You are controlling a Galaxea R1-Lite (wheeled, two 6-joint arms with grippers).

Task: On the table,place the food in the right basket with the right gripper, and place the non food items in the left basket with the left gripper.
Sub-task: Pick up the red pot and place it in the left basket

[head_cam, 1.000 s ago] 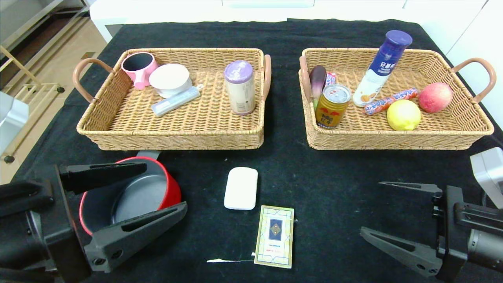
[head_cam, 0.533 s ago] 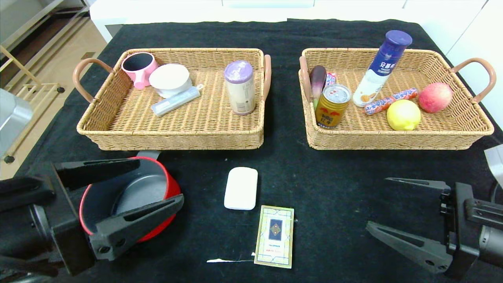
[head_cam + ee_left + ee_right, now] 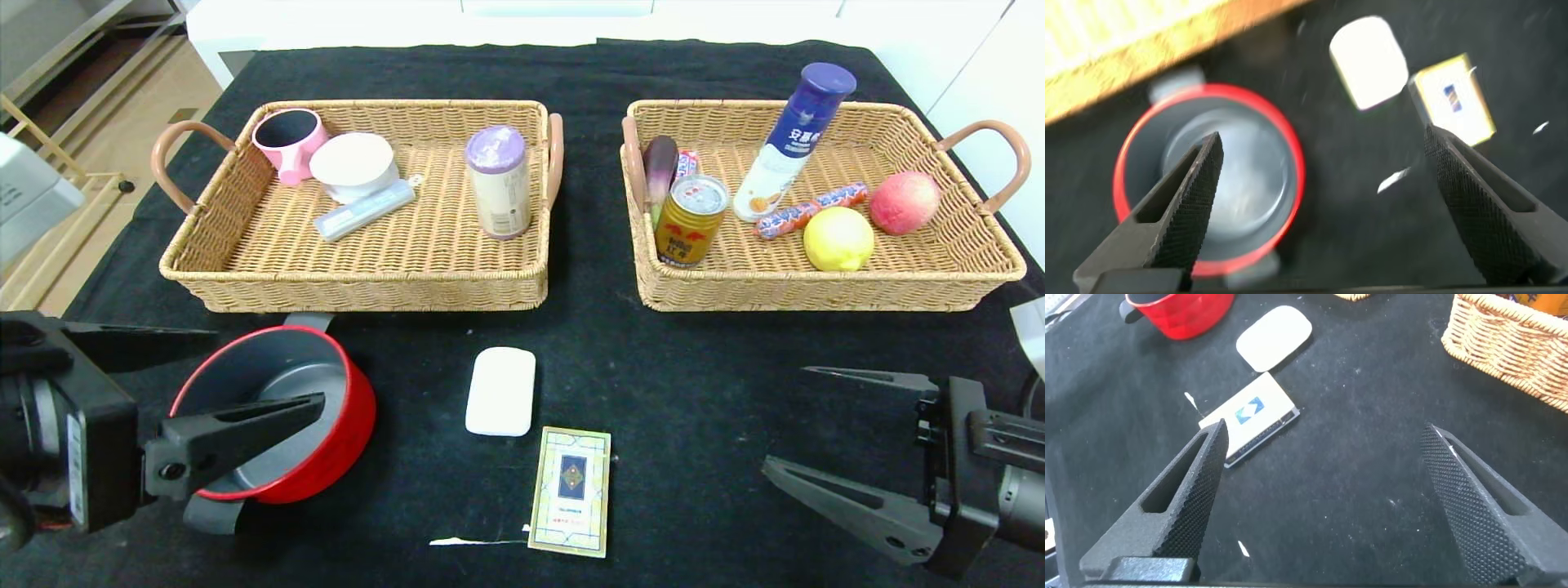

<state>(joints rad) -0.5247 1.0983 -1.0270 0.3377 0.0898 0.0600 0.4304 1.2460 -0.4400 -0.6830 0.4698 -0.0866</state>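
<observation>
The red pot [image 3: 326,457] stands on the table [image 3: 669,367] at the near left, also seen in the left wrist view [image 3: 1290,163]. My left gripper [image 3: 270,365] hangs wide open above the pot's near left side, holding nothing [image 3: 1321,135]. The white block [image 3: 500,390] and the cream card box [image 3: 570,490] lie on the cloth in the middle. My right gripper [image 3: 784,418] stands open and empty over bare cloth at the near right [image 3: 1323,431]. The right basket [image 3: 816,290] holds the lemon [image 3: 838,238], gold can [image 3: 691,219] and leaning bottle [image 3: 792,143]. The left basket [image 3: 359,286] sits behind the pot.
The left basket holds a pink mug [image 3: 287,140], a white round container [image 3: 353,166], a pale case [image 3: 365,210] and a purple-lidded canister [image 3: 499,181]. An apple [image 3: 904,202], sausages [image 3: 808,210] and an eggplant [image 3: 660,166] share the right basket. A white scrap [image 3: 478,541] lies near the card box.
My left gripper has drawn back to the left, uncovering most of the red pot. The right gripper has stayed almost where it was. Nothing was picked up.
</observation>
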